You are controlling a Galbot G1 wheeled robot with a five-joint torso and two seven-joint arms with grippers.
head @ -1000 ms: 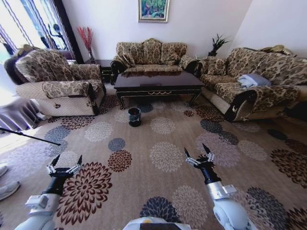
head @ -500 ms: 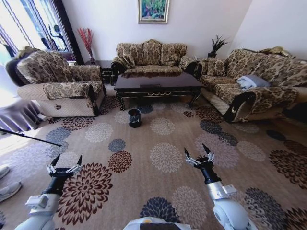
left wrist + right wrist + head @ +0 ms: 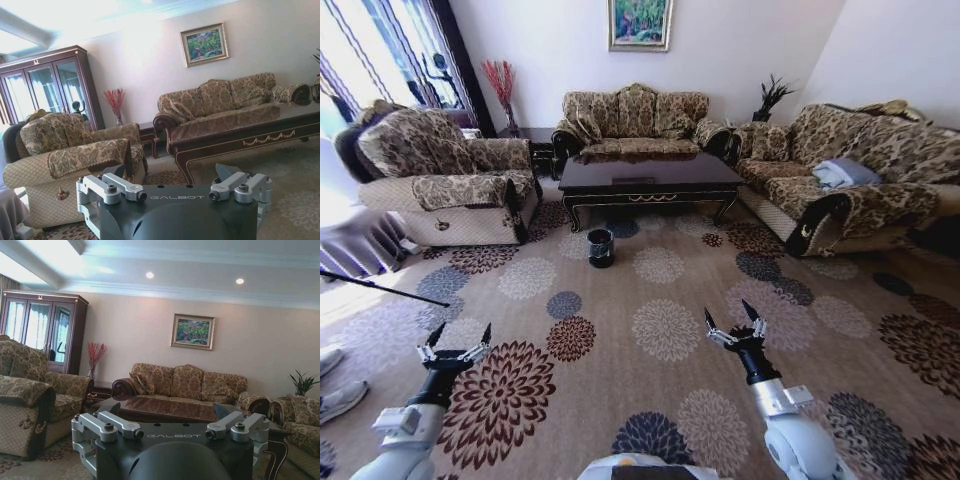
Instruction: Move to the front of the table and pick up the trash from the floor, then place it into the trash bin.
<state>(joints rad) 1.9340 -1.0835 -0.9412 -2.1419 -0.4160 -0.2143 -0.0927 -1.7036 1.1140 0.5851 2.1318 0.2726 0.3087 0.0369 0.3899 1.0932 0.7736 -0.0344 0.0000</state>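
The dark glossy table (image 3: 650,178) with gold ornament stands across the room before the far sofa. It also appears in the left wrist view (image 3: 240,142) and the right wrist view (image 3: 165,409). The small black trash bin (image 3: 601,245) sits on the flower-patterned floor (image 3: 665,328) just in front of the table's left half. I cannot make out the trash on the carpet from here. My left gripper (image 3: 458,338) and right gripper (image 3: 733,320) hover high over the near carpet, both open and holding nothing, far from the bin.
An armchair (image 3: 440,175) stands to the left and a long sofa (image 3: 850,175) to the right, with a third sofa (image 3: 635,115) behind the table. A thin dark rod (image 3: 380,287) and someone's shoes (image 3: 335,400) lie at the left edge. Open carpet stretches between me and the bin.
The whole head view has shifted slightly, so the camera moved a little. Both arms keep the same pose with fingers spread.
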